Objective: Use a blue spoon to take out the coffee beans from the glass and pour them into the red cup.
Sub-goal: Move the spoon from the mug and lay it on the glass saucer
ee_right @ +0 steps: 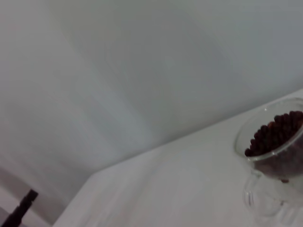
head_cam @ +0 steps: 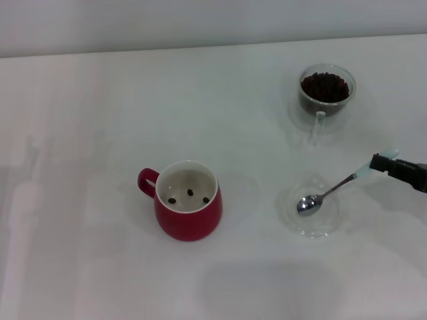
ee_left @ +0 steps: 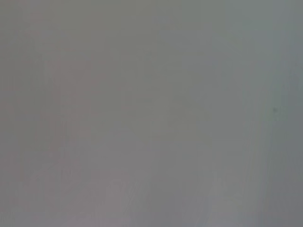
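- Right pincer [head_cam: 381, 164] gripped the blue spoon [head_cam: 328, 191] by its handle, the empty bowl held over the saucer [head_cam: 330, 223], apparently between scoops.
- Left pincer was out of sight.

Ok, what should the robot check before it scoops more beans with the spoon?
1. Right gripper holding the blue spoon by its handle: ok.
2. Spoon bowl has no beans in it, over the saucer: ok.
3. Glass upright, with coffee beans inside: ok.
4. Red cup upright, with three beans in it: ok.
5. Left gripper out of the way: cannot tell, not in view.
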You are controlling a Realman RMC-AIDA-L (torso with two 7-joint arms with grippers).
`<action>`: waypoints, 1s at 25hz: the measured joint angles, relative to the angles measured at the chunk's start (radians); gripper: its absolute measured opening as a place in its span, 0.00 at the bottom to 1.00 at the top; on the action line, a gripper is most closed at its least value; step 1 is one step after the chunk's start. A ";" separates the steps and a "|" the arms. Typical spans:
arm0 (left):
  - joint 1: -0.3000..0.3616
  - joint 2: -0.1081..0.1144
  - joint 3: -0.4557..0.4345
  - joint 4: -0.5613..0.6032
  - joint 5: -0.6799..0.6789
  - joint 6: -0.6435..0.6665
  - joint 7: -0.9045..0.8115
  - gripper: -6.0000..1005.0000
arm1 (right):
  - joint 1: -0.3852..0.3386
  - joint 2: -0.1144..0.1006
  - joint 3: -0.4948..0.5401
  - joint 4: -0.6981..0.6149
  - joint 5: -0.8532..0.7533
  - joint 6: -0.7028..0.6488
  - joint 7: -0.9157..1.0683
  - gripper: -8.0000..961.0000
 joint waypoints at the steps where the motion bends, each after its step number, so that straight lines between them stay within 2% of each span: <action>1: -0.001 0.000 0.000 0.000 -0.003 0.000 0.000 0.88 | 0.001 0.000 0.000 0.000 -0.007 0.003 0.000 0.22; 25: -0.009 0.000 0.000 -0.011 -0.008 0.000 0.000 0.88 | 0.015 0.017 0.000 0.001 -0.059 0.042 0.011 0.23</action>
